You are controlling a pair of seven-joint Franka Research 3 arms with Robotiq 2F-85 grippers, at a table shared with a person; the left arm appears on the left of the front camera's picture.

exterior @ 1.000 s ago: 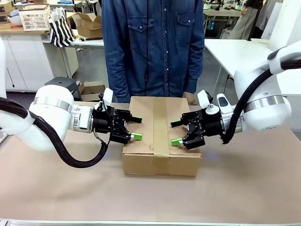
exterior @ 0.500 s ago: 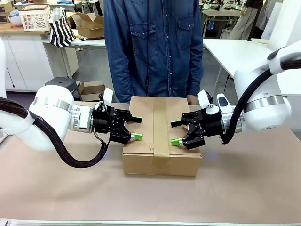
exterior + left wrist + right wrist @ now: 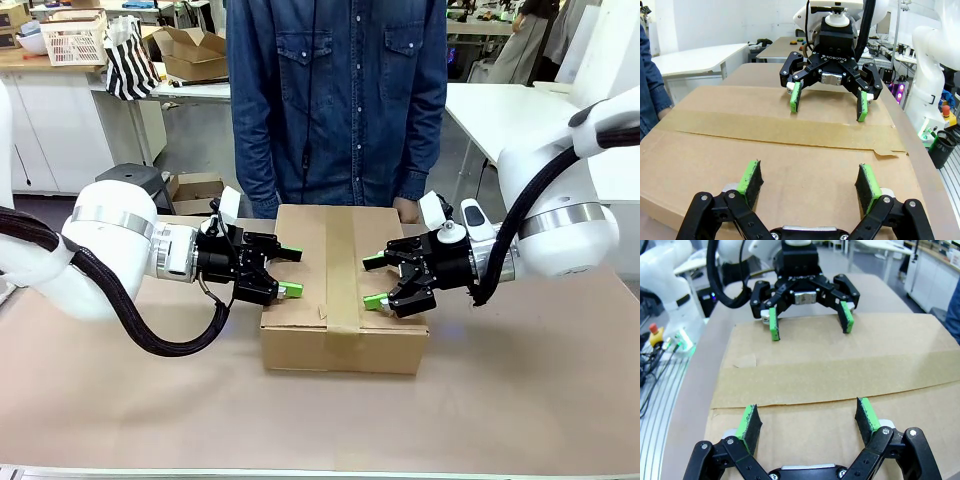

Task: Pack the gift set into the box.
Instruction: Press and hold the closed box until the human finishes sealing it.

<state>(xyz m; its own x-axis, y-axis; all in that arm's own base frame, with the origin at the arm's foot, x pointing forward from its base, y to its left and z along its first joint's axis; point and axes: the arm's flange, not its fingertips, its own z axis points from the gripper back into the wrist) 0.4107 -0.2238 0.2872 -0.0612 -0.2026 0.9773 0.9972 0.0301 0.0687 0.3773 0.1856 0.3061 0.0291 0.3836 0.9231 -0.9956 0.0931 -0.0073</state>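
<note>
"ROBOTIQ" in white letters on black body of right claw (image 3: 829, 102), seen from left wrist camera. Box (image 3: 345, 290) plain brown, no print. Other claw's plate blurred from right wrist camera, lettering unreadable.

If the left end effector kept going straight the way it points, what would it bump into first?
Probably the right end effector, facing it across the taped top of the closed brown cardboard box. The left end effector seems to point just over that top, though height is unclear.
</note>
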